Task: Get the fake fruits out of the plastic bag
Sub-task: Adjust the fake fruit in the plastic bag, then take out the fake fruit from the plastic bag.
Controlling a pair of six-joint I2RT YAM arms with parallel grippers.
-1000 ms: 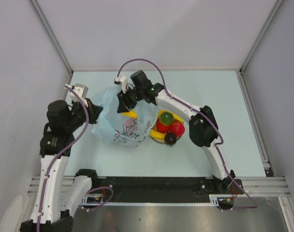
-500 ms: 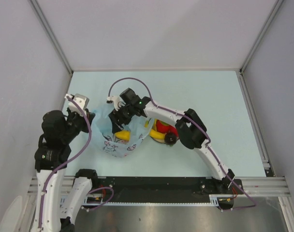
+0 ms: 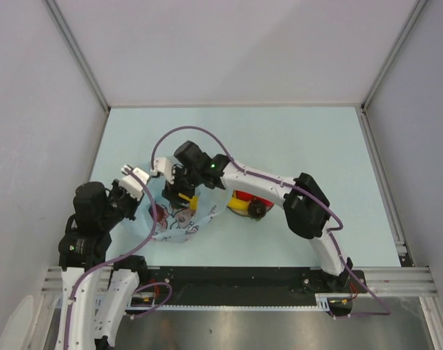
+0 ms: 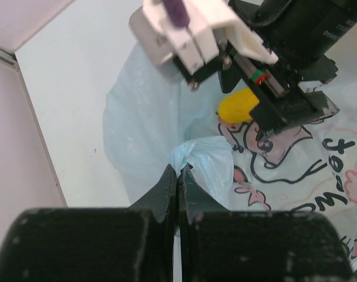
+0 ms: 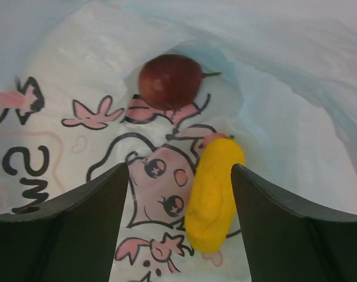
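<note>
Extraction step: thin light-blue translucent plastic bag (image 3: pixel 179 226), near-left tabletop (image 3: pixel 316 146), rim pinched by closed jaws of left gripper (image 4: pixel 177 179); right gripper (image 5: pixel 178 176) inside, jaws wide, empty, over glossy yellow plastic banana (image 5: pixel 212 197) near dark-red round fruit (image 5: pixel 169 81); next likely: descend, close on banana.

the right gripper (image 3: pixel 179 195) is swinging down toward the near edge and dipping into the plastic bag (image 3: pixel 179 224), its jaws spreading wider. the left gripper (image 4: pixel 177 179) is drawing back toward the arm bases, dragging the pinched bag with it, so the bag is bunching smaller. the banana (image 5: pixel 212 200) is sliding nearer too, and the right arm is covering more of the fruit pile (image 3: pixel 242 197).
</note>
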